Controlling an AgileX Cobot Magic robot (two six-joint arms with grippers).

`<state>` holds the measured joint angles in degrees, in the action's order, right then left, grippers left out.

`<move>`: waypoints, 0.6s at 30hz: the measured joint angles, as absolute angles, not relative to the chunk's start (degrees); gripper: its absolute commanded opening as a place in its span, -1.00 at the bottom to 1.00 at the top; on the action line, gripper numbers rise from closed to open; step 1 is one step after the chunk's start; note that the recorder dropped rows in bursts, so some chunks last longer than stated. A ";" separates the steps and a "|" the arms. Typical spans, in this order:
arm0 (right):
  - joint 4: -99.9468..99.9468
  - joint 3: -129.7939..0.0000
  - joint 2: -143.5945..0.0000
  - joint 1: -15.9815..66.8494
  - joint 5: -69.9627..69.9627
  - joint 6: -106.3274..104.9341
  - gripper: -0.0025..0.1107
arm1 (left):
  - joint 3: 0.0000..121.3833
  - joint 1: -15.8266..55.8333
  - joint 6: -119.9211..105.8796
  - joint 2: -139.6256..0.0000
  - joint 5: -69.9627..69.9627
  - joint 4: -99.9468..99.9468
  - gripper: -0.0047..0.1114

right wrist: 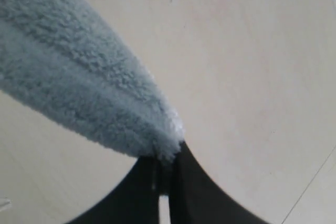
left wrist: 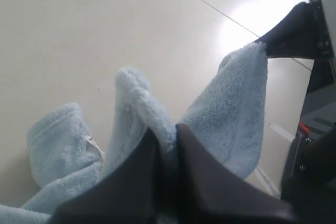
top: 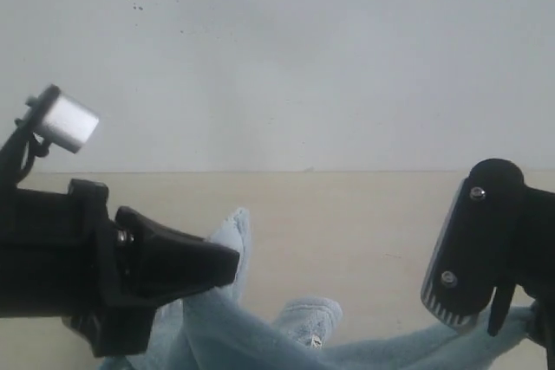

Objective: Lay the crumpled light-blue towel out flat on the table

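Note:
The pale-blue fluffy towel hangs bunched between both grippers above the beige table, sagging in folds at the middle. My left gripper is shut on a raised fold of it; the left wrist view shows terry pile squeezed between the black fingers. The towel stretches across to my right gripper, which pinches a corner. A small white label shows on a lower fold. In the right wrist view the towel tapers into the shut right gripper. That right gripper stands at the right of the exterior view.
A white speckled wall rises behind the table's far edge. A silver cylinder sits on the left arm. A thin seam crosses the table. Dark robot hardware stands beside the right gripper.

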<state>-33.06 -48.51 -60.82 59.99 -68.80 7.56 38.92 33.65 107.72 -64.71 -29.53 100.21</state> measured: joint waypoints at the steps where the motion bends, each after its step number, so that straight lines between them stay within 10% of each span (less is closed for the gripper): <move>1: -33.54 -48.51 -60.18 59.99 -68.80 7.70 -0.96 | 39.24 33.65 107.72 -63.52 -29.16 100.32 -0.81; 18: -30.50 -61.05 -41.88 59.99 -60.81 9.50 -0.96 | 46.97 33.65 113.27 -39.79 -24.91 100.32 -0.81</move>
<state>-30.50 -61.05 -41.88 59.99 -60.81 9.50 46.97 33.65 113.27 -39.79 -24.91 100.32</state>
